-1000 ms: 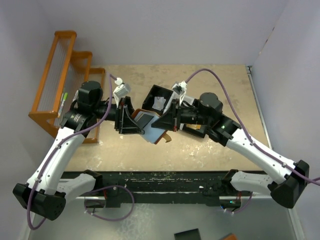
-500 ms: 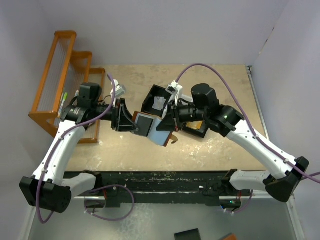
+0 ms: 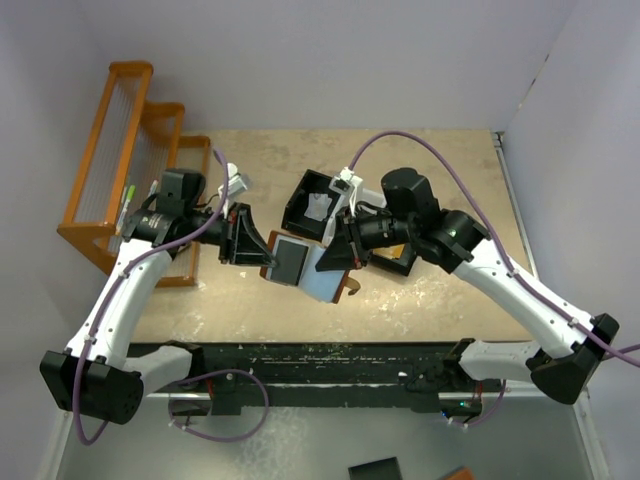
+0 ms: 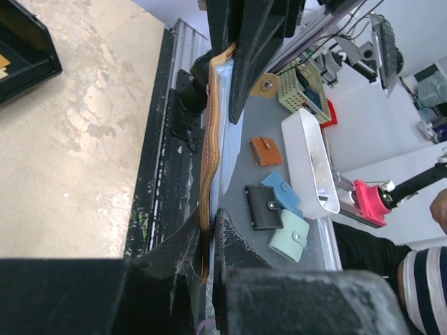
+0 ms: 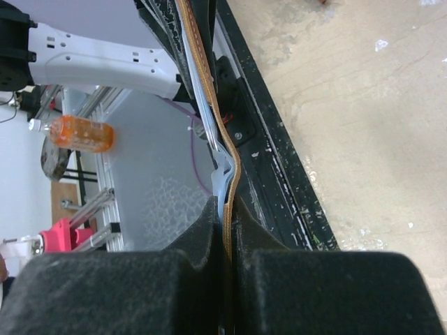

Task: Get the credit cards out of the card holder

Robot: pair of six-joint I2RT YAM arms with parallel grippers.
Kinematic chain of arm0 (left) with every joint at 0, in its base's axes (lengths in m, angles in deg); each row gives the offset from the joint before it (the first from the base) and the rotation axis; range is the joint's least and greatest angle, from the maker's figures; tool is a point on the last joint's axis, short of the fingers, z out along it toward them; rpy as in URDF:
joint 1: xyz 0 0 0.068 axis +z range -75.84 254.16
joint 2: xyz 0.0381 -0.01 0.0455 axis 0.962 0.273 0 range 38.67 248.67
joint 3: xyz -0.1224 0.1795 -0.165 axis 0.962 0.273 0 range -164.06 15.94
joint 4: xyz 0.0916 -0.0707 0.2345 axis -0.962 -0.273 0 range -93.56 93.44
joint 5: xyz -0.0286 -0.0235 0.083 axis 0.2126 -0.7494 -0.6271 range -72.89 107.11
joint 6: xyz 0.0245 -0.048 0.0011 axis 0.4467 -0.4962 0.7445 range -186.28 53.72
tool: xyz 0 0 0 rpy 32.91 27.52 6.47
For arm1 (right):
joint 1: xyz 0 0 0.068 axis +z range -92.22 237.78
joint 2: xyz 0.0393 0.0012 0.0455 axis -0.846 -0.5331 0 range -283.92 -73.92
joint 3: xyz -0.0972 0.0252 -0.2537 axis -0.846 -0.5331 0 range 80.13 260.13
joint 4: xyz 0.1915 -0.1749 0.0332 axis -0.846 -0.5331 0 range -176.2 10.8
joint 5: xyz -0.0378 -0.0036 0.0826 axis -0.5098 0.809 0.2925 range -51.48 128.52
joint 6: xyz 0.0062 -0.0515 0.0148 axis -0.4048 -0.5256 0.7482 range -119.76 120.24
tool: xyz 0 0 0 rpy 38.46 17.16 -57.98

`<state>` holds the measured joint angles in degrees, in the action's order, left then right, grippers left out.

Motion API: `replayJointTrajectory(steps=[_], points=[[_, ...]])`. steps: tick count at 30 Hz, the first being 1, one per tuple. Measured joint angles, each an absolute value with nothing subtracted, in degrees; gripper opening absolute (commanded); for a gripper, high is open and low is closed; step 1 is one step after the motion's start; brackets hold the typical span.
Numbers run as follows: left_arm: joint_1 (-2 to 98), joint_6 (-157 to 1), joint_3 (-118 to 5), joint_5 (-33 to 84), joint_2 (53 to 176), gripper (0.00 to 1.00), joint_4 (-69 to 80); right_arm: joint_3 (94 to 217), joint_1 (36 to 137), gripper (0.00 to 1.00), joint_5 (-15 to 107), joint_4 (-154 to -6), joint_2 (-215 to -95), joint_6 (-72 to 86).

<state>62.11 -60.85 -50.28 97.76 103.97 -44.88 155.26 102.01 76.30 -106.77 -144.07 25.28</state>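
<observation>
Brown stitched-leather card holder (image 3: 322, 280) is spread open, with pale blue lining and a flat dark card (image 3: 288, 261) showing; left gripper (image 3: 263, 262) and right gripper (image 3: 339, 263) each pinch one flap.

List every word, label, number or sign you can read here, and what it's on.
None can be read.
The card holder, clamped by the left tool and right tool, shows no print.
The orange bottle is too blurred to show any label.
</observation>
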Motion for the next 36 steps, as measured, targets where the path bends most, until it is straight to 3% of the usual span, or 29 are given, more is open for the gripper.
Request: replayJointTrajectory(steps=[2,15,29,36], points=[[62.11,-60.63,-50.28,98.96,103.97,0.08,-45.33,155.54,102.01,0.0,77.19,-106.97,-144.11,25.28],[62.41,-56.98,-50.59,103.92,103.97,0.37,-50.67,157.75,101.99,0.0,80.4,-106.97,-147.28,25.8],[62.59,-55.08,-50.61,102.65,103.97,0.34,-51.35,158.98,101.97,0.0,81.17,-109.57,-147.46,25.48],[62.89,-52.52,-51.77,102.65,104.23,0.25,-53.27,158.98,101.22,0.0,81.59,-110.64,-147.46,25.06]])
